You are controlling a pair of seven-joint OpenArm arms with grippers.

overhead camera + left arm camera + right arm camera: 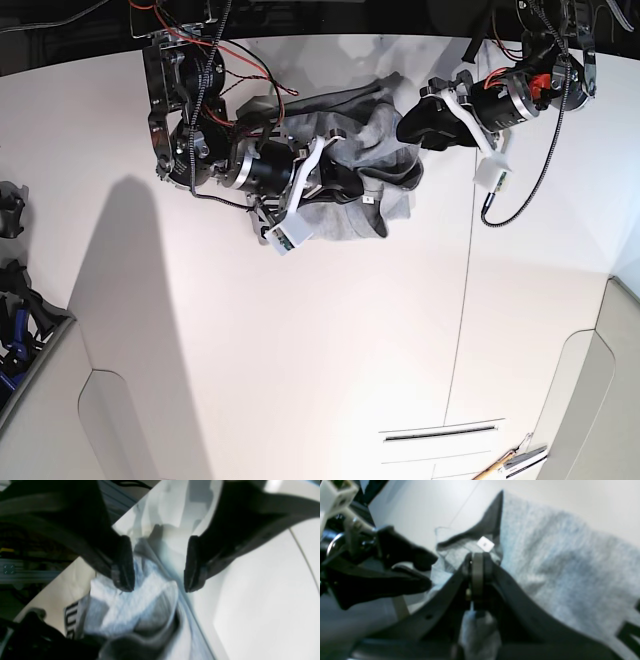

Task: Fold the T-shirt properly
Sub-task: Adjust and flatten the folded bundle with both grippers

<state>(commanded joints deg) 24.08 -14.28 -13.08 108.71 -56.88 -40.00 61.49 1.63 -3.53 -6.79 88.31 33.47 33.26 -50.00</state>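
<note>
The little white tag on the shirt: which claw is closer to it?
Right. The right claw is shut on the T-shirt just below the white tag; the left claw hangs open off to its side.

soft heathered grey knit cloth on the tee (560,562), faintly fuzzy, with black matt print and a small white woven tag (485,544). matt black plastic on the left gripper (158,580) and right gripper (477,562), pads slightly rough. smooth, pale, faintly glossy table (330,350).
</note>
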